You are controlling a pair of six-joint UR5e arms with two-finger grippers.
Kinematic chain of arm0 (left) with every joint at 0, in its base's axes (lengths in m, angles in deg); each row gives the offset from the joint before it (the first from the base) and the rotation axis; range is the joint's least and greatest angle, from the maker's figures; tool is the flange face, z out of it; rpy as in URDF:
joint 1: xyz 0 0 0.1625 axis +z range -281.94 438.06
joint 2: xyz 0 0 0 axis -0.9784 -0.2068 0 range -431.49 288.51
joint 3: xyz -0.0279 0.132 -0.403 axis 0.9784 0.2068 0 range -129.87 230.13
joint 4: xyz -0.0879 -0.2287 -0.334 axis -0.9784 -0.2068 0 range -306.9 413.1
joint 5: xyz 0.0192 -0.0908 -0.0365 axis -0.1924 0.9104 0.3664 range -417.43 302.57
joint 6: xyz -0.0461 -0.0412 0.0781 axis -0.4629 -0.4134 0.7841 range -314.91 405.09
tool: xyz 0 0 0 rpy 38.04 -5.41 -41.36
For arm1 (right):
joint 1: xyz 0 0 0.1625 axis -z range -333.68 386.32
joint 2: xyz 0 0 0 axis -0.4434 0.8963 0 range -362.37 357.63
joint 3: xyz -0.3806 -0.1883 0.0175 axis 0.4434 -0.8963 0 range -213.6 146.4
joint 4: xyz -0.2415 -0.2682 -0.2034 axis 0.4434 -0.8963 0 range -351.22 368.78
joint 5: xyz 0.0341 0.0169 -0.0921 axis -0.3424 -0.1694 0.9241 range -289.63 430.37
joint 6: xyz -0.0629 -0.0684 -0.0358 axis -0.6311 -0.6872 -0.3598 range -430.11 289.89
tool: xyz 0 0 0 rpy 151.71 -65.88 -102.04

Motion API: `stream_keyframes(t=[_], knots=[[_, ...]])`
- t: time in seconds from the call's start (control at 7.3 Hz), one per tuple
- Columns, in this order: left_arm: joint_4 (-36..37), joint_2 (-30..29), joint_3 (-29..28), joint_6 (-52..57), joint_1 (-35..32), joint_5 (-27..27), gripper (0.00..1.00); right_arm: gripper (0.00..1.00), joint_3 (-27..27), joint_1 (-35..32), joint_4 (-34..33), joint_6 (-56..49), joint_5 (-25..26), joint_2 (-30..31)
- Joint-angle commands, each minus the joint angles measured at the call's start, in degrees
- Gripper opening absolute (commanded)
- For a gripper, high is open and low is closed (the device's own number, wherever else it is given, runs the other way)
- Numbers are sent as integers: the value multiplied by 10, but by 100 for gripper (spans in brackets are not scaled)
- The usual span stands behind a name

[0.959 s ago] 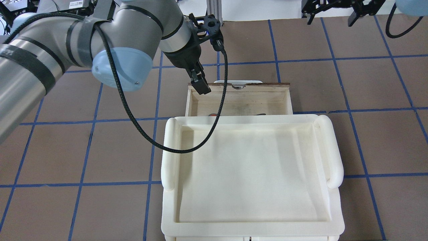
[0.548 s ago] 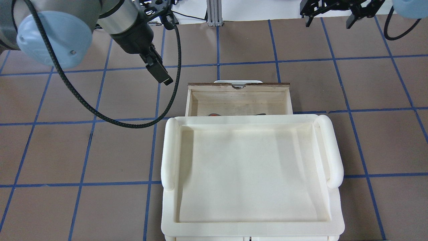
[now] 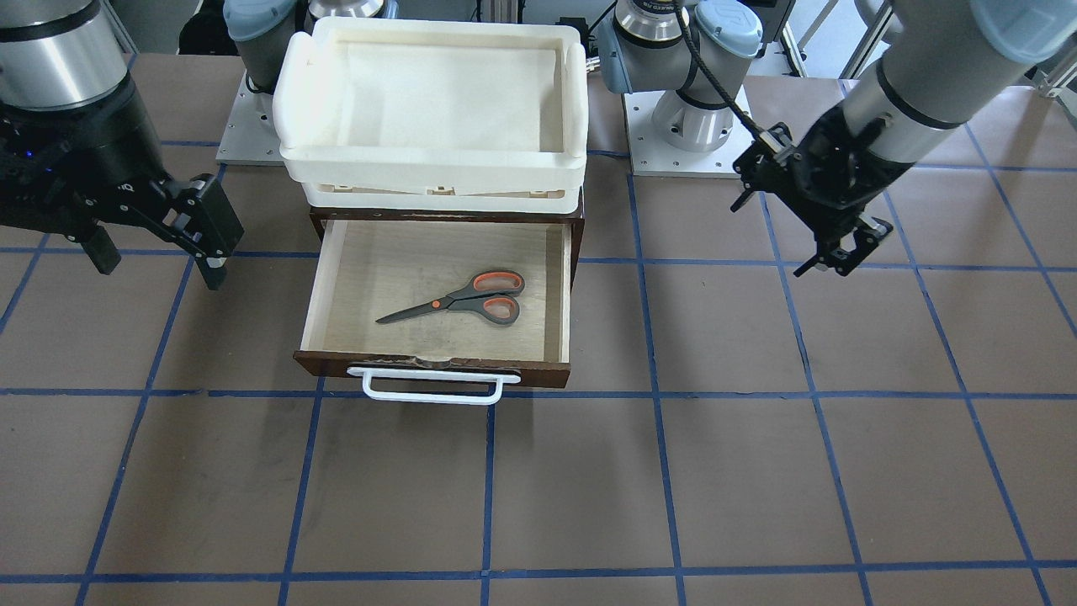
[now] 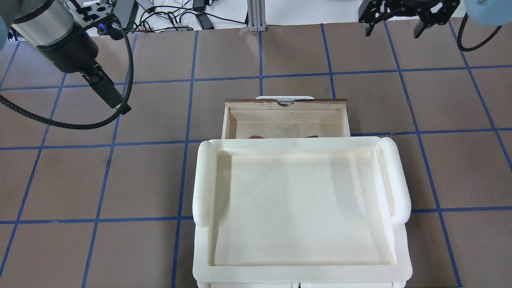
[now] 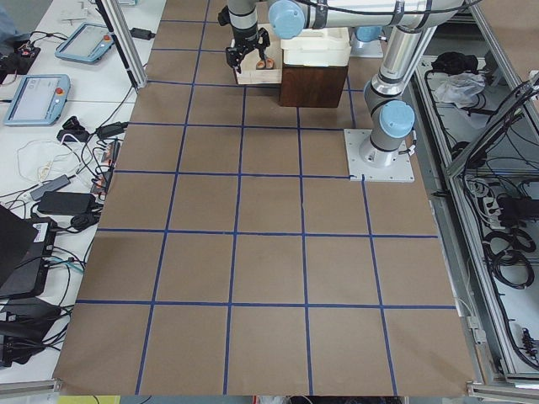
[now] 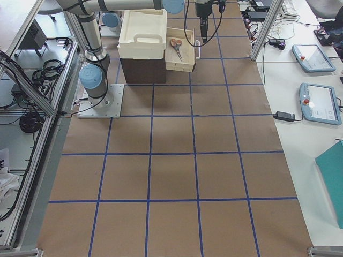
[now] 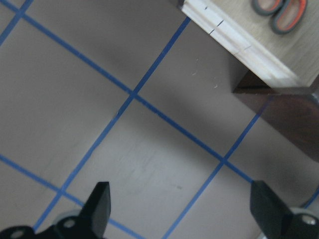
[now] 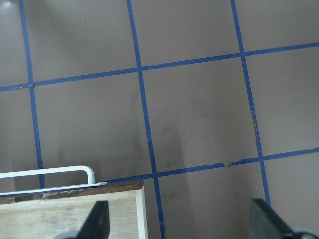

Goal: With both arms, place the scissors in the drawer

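Note:
The scissors, grey-and-orange handled, lie flat inside the open drawer, blades pointing to the front view's left. In the overhead view only a sliver of the scissors shows under the tray's edge in the drawer. My left gripper is open and empty, hanging over bare table well off the drawer's side. It also shows in the overhead view. The left wrist view shows the handles. My right gripper is open and empty on the drawer's other side; the overhead view shows it.
A cream-white plastic tray sits on top of the dark-brown cabinet above the drawer. The drawer's white bar handle faces away from the robot. Brown table with blue tape grid lies all around.
My left arm has swung away from the drawer's left corner to the left of the overhead view, with its gripper empty. The right gripper has stayed in place.

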Motion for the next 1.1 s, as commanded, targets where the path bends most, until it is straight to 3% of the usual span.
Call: stream_keyframes(t=[0.0, 0.14, 0.27, 0.41, 0.96], knots=[[35, -16, 3, -271, 43, -12, 100, 100, 17, 0, 0, 6, -5, 0], [64, -13, 0, -364, -2, -23, 100, 100, 27, -1, -1, 6, -4, 1], [65, -10, -5, -400, -63, -71, 100, 100, 27, -1, -6, 6, -3, 1], [64, 0, -7, -483, -100, -70, 100, 100, 25, 0, -7, 6, -2, 5], [52, 30, -6, -572, -126, -40, 100, 100, 28, 0, 0, -2, 6, 36]])
